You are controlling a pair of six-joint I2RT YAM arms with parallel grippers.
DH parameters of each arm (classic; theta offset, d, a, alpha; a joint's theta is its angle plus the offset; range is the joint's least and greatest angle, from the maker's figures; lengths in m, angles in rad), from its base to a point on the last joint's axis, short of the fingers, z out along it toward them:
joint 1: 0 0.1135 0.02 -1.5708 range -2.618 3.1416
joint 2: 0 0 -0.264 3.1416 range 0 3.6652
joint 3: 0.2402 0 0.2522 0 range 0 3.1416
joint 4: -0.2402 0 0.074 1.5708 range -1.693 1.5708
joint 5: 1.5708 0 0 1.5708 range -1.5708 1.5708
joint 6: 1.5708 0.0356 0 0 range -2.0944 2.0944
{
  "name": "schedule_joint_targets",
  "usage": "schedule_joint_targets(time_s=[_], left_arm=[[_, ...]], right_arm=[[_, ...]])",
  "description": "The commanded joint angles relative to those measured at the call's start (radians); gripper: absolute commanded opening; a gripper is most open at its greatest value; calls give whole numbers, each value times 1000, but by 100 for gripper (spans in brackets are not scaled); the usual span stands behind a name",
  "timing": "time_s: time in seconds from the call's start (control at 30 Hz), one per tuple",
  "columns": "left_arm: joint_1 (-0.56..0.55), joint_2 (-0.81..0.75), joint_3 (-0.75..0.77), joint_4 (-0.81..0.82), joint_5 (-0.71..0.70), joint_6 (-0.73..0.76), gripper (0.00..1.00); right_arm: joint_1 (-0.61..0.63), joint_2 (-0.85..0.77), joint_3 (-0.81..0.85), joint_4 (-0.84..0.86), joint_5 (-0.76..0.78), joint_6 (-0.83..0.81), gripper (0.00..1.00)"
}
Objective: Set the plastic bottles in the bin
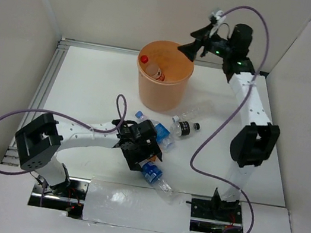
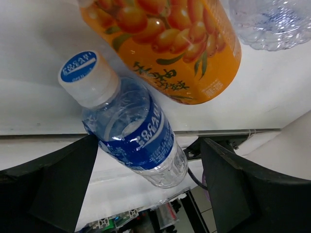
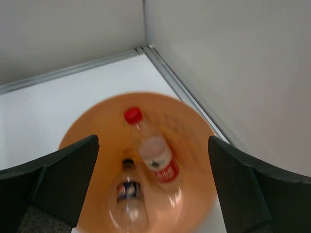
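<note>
The pale-orange bin (image 1: 160,87) stands at the back middle. It holds a red-capped, red-labelled bottle (image 3: 154,153) and a black-capped bottle (image 3: 127,187), both blurred. My right gripper (image 3: 153,194) is open and empty above the bin, near its right rim in the top view (image 1: 194,46). My left gripper (image 1: 140,150) is open low over a cluster of bottles. A blue-labelled bottle (image 2: 136,133) with a blue-topped white cap lies between its fingers. A stubby orange bottle (image 2: 170,43) lies just beyond it. A black-labelled bottle (image 1: 185,128) lies right of the cluster.
A clear bottle (image 1: 200,110) lies beside the bin's right foot. Another clear bottle (image 2: 272,22) lies past the orange one. The table's near edge runs just under the left gripper. White walls enclose the table on three sides.
</note>
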Motion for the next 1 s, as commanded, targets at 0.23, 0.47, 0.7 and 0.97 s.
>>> schedule_joint_targets(time_s=[0.23,0.47,0.7,0.97], left_arm=[[-44,135,70,7,100,32,92],[-85,135,79,-11,77,51,62],[-114,100,111,-49,44,83,17],[-188,-41,408,-170,-131,349,0]], right_arm=[[-232,-366,-478,41,-86,27,100],[-346,-418,-637,-120,-115,-48,100],[-439,-403,-700,-235,-137,-119,100],[-464,-416,-691,-346,-157,-237,100]])
